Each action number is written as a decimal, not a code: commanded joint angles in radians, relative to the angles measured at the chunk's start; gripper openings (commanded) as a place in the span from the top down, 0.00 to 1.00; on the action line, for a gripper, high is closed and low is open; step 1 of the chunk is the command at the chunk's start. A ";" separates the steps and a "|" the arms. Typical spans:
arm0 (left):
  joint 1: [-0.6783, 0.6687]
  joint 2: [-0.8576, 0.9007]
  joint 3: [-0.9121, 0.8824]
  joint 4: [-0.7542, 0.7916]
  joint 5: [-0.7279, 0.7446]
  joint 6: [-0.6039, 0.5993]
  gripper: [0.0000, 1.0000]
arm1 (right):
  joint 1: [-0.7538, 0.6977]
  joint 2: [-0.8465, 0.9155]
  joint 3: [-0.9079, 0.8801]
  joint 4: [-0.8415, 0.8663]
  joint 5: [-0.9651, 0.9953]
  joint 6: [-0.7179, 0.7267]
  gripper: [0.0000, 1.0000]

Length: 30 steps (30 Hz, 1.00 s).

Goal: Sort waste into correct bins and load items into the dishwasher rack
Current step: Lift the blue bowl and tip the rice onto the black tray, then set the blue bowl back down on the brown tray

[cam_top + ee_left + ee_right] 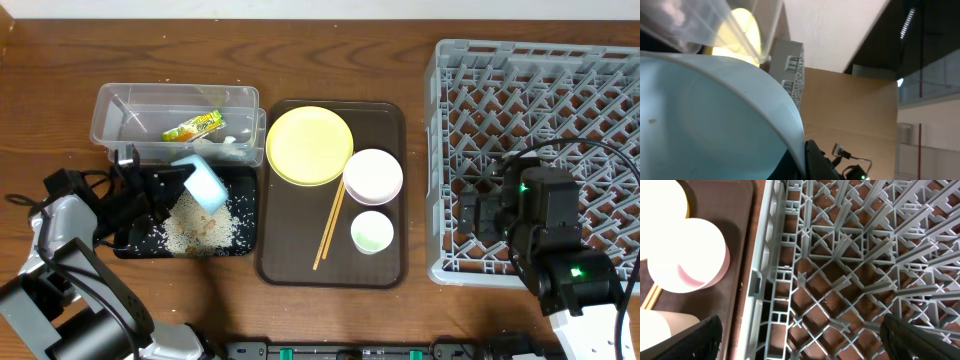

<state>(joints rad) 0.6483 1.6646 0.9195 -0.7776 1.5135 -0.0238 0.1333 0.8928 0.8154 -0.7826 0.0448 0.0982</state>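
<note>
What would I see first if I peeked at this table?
A light blue bowl tipped over the black tray on the left, with whitish rice scraps heaped under it. Then the big grey dishwasher rack on the right and the bright yellow plate on the brown tray in the middle.

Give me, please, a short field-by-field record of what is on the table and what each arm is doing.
left jaws: shut on the blue bowl, which is tipped over the black tray
black tray: rice scraps piled inside
clear tub: snack wrapper inside
brown tray: yellow plate, white bowl, green cup, chopsticks
rack: right of the brown tray
right jaws: open, holding nothing, above the rack's left part
</note>
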 commanded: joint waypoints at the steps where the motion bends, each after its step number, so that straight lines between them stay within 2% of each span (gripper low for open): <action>1: 0.006 0.002 0.001 -0.002 0.060 0.029 0.94 | -0.010 -0.004 0.019 0.000 -0.001 0.010 0.01; 6: -0.032 -0.024 0.001 -0.029 0.056 0.031 0.94 | -0.010 -0.004 0.019 0.001 0.000 0.010 0.01; 9: -0.099 -0.070 0.001 -0.028 0.000 0.031 0.94 | -0.010 -0.004 0.019 -0.002 -0.001 0.010 0.01; 13: -0.256 -0.154 0.006 -0.027 -0.215 0.030 0.94 | -0.010 -0.004 0.019 -0.008 -0.001 0.010 0.01; 19: -0.587 -0.237 0.013 0.035 -0.612 -0.004 0.94 | -0.010 -0.004 0.019 -0.006 -0.001 0.010 0.01; 22: -0.767 -0.235 0.013 0.082 -0.793 -0.009 0.94 | -0.010 -0.004 0.019 -0.007 -0.001 0.010 0.01; 26: -0.962 -0.212 0.013 0.130 -1.037 -0.092 0.94 | -0.010 -0.004 0.019 -0.007 -0.001 0.010 0.01; 30: -1.106 -0.171 0.013 0.164 -1.169 -0.117 0.94 | -0.010 -0.004 0.019 -0.007 -0.001 0.010 0.01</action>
<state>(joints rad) -0.3981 1.4658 0.9199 -0.6212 0.5461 -0.1017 0.1333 0.8928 0.8154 -0.7891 0.0444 0.0982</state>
